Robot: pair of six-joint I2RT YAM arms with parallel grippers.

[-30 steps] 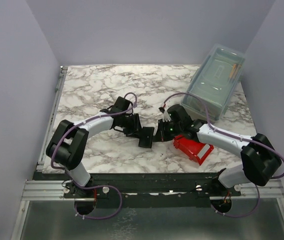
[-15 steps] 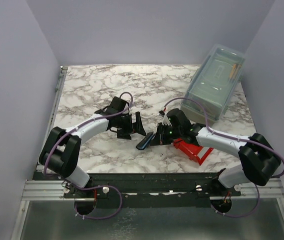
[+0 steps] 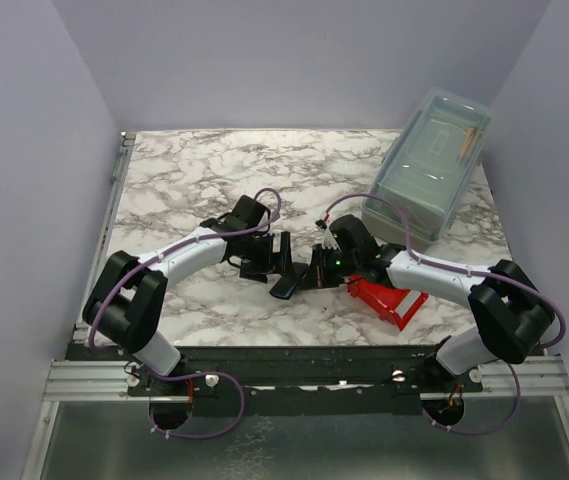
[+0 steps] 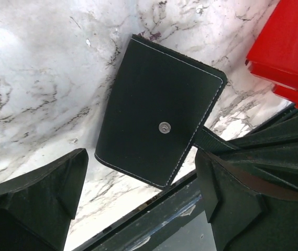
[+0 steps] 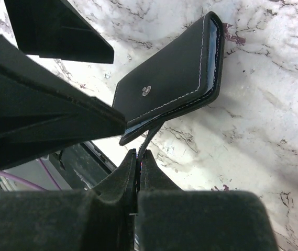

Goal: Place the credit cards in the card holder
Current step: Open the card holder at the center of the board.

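The card holder (image 4: 156,112) is a black folded wallet with a metal snap stud, its pale blue lining showing at one edge (image 5: 211,52). In the top view the card holder (image 3: 286,287) sits tilted over the marble between both arms. My right gripper (image 5: 140,152) is shut on the holder's thin black strap (image 4: 211,140). My left gripper (image 4: 141,167) is open just above the holder, one finger on each side, touching nothing. The left gripper (image 3: 276,256) stands just left of the right gripper (image 3: 314,274). No credit cards show in any view.
A red bin (image 3: 389,298) lies tipped right of the holder, under the right arm, and fills the upper right corner as the red bin (image 4: 287,47). A clear lidded box (image 3: 429,165) stands at the back right. The table's dark front rail (image 4: 164,219) runs close below the holder.
My left gripper has opened and let go of the card holder, pulled back a little, then come near again. The holder now hangs tilted from the right gripper's hold on its strap.
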